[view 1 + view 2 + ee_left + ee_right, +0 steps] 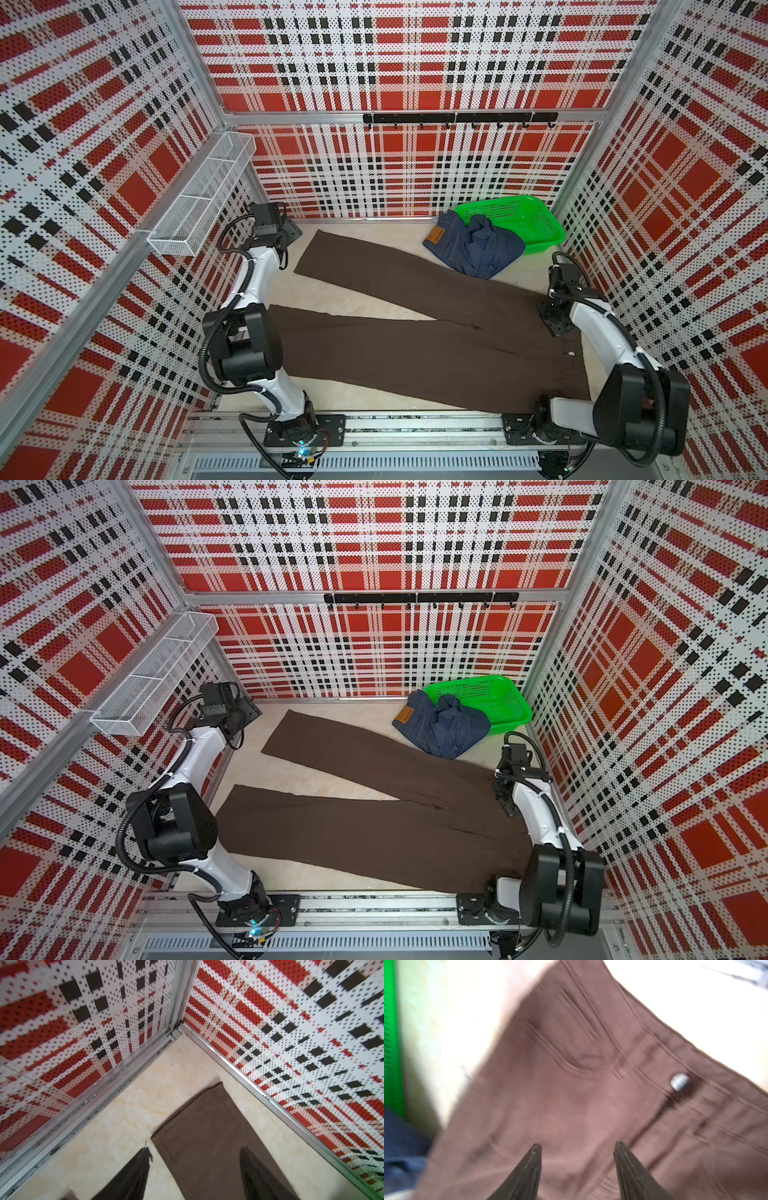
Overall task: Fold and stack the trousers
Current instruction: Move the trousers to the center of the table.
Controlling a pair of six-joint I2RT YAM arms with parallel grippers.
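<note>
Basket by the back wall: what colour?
Bright green basket, plastic mesh; shows best in a top view.

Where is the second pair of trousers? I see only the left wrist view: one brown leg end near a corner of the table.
Observer: The denim pair lies crumpled at the far right, overlapping the rim of a green basket.
Operator: And the brown pair, is it folded?
Observer: No. The brown trousers lie flat, with both legs spread apart in a V and the waist on the right arm's side.
Operator: What does the right gripper do?
Observer: The right gripper hovers open over the waist, near the silver button, and holds nothing.
</note>
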